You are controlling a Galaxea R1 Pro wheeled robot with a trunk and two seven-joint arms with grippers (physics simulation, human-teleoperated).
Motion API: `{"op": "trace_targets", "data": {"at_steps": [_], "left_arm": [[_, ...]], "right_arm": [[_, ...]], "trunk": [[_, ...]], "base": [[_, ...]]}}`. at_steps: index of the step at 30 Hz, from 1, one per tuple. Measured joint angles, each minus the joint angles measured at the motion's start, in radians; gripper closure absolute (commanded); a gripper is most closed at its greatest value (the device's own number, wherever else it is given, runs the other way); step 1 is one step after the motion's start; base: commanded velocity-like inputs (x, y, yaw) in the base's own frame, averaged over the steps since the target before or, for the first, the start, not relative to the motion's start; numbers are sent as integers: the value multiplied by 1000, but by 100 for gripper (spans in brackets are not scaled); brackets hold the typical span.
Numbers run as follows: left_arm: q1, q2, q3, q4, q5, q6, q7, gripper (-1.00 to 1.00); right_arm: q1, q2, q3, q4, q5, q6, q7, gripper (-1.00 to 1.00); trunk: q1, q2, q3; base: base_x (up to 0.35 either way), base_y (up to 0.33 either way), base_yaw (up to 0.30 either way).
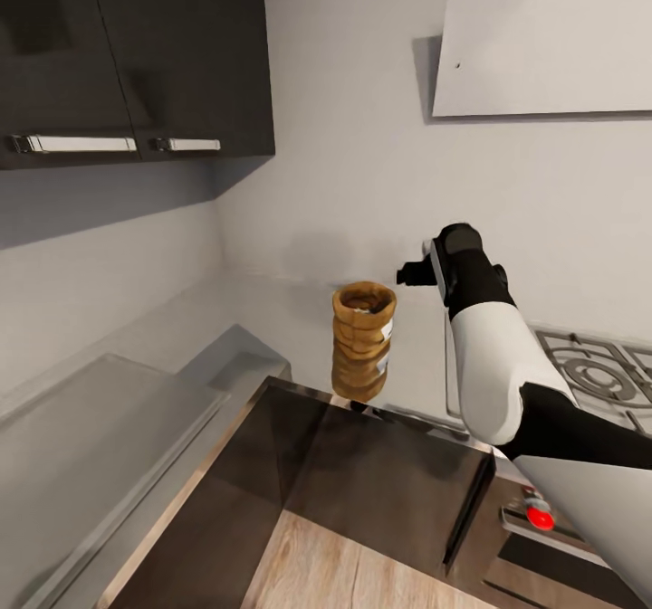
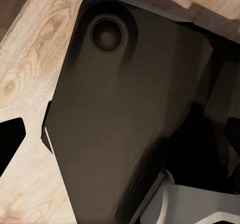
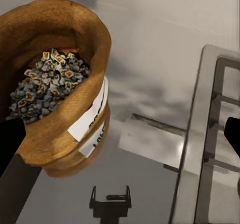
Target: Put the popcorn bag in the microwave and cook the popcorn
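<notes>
The popcorn bag (image 1: 363, 342) stands upright on the steel-grey countertop (image 1: 272, 319) close to its front edge, a tan crumpled sack with a white label. In the right wrist view the popcorn bag (image 3: 55, 89) holds a heap of pale grey popcorn (image 3: 45, 84). My right gripper (image 1: 412, 273) hangs over the counter just right of the bag's rim, apart from it. The right gripper (image 3: 120, 139) is open, its fingertips (image 3: 10, 141) spread wide, the bag near one of them. My left gripper (image 2: 120, 139) is open over the robot's dark base. The microwave is out of view.
A gas hob (image 1: 598, 369) with grates lies right of my right arm. Dark wall cabinets (image 1: 136, 57) hang at the upper left and a white hood (image 1: 543, 39) at the upper right. Dark cabinet fronts (image 1: 380, 482) and a red knob (image 1: 541, 518) sit below the counter edge.
</notes>
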Motion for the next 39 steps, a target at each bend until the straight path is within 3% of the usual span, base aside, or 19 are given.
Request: {"op": "trace_targets", "data": {"at_steps": [16,39], "left_arm": [[0,2,-1,1,-1,0,-1,-100],[0,2,-2,1,-3,0,-2,-100]], "right_arm": [[0,0,3,144,0,0,-6,-100],[0,0,2,155,-7,0,-4,-100]], "trunk": [[0,0,0],[0,0,0]], "base": [[166,0,0],[92,0,0]]}}
